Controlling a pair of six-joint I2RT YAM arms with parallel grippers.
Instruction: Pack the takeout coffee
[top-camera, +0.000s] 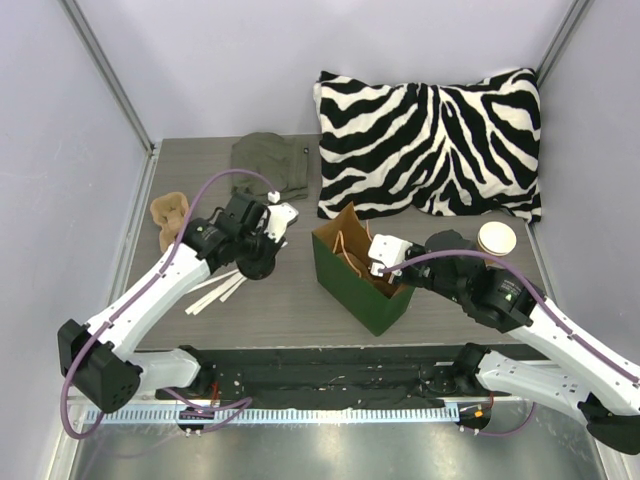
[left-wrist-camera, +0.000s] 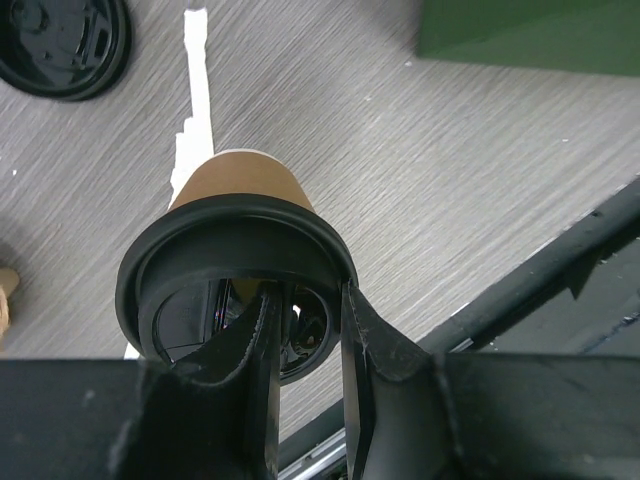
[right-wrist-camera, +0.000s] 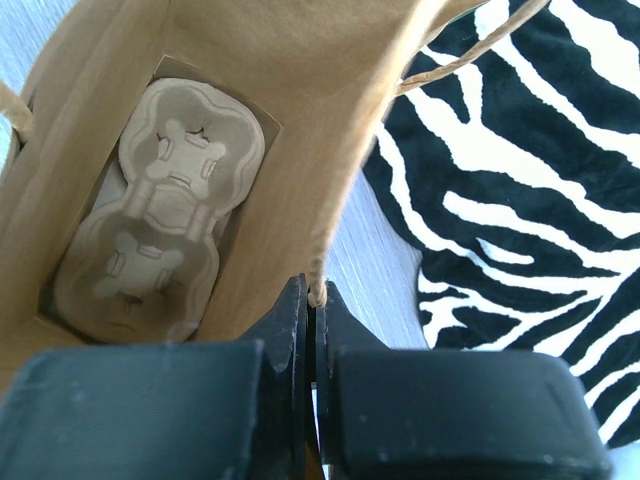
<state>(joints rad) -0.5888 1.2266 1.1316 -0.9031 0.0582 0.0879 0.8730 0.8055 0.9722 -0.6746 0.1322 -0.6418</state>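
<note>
Reaching in from the near left corner, the left arm (top-camera: 150, 300) bends at its elbow and points its wrist toward the middle of the surface (left-wrist-camera: 400, 170), stopping left of the green bag (top-camera: 365, 295). The left pincer (left-wrist-camera: 308, 293) is narrowed to a small gap and clamps the rim of the black lid on the takeout coffee (left-wrist-camera: 235, 240). One finger sits in the lid's recess and the other outside its edge. The cup's tan body runs away from the wrist camera, above a white strip (left-wrist-camera: 195, 110) lying flat, with a loose black lid (left-wrist-camera: 60, 45) well apart at the far left.

The right arm (top-camera: 540, 320) comes across from the near right corner. The right pincer (right-wrist-camera: 312, 292) is fully closed on the top edge of the bag's paper wall, close to where a twine handle joins it. A pulp tray (right-wrist-camera: 165, 200) lies flat on the bottom of the bag.

From overhead the left wrist covers the coffee cup except for its black lid. The left wrist view does not show its base, so I cannot tell whether it rests on the surface or hangs clear. The wrist view crops the bag to one corner. A zebra pillow (top-camera: 430, 140) lies behind the bag, and an open lidless cup (top-camera: 497, 238) stands to its right, beside the right arm.
</note>
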